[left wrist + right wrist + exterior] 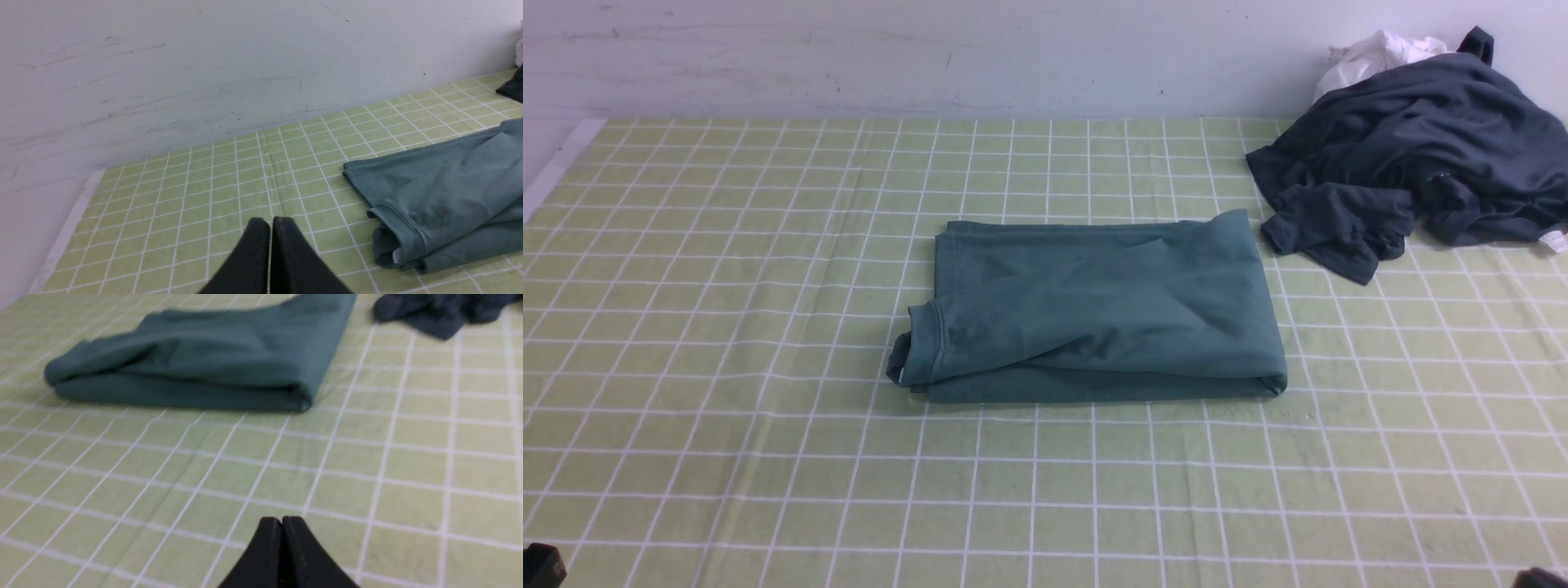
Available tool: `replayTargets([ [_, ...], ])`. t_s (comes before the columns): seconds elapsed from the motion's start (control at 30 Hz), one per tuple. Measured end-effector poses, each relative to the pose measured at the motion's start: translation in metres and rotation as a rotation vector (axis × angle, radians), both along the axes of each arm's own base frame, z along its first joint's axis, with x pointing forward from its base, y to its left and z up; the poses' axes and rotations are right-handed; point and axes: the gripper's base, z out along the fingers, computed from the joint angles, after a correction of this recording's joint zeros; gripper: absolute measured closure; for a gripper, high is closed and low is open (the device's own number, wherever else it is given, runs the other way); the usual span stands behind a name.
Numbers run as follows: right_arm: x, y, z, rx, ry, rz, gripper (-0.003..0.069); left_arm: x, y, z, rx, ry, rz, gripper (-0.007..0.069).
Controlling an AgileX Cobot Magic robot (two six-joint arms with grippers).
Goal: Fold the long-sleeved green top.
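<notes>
The green long-sleeved top point(1094, 314) lies folded into a compact rectangle in the middle of the checked table, its neck opening at the near left corner. The left wrist view shows that corner and a white neck label on the top point(441, 196); the right wrist view shows the top's near folded edge point(212, 359). My left gripper point(271, 222) is shut with nothing in it, hovering over bare cloth to the left of the top. My right gripper point(282, 520) is shut and empty too, over the tablecloth nearer than the top. Only dark tips of the arms show at the front view's bottom corners.
A crumpled dark charcoal-grey garment point(1413, 155) is heaped at the back right, with a white cloth point(1372, 53) behind it against the wall. A green checked tablecloth point(727, 327) covers the table. A pale wall point(931, 49) runs along the far edge.
</notes>
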Motion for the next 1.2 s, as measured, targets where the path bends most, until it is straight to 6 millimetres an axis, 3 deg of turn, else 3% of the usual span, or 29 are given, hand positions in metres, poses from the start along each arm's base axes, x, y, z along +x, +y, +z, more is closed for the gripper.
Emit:
replayTargets([
  [0.27,-0.002,-0.016,0.003,-0.211,-0.078,-0.214,0.0669,0.0,0.0,0.0,-0.001,0.0,0.002,0.0628],
  [1.2,-0.002,-0.01,0.002,-0.236,-0.075,-0.15,0.0669,0.0,0.0,0.0,-0.001,0.0,0.002,0.0629],
])
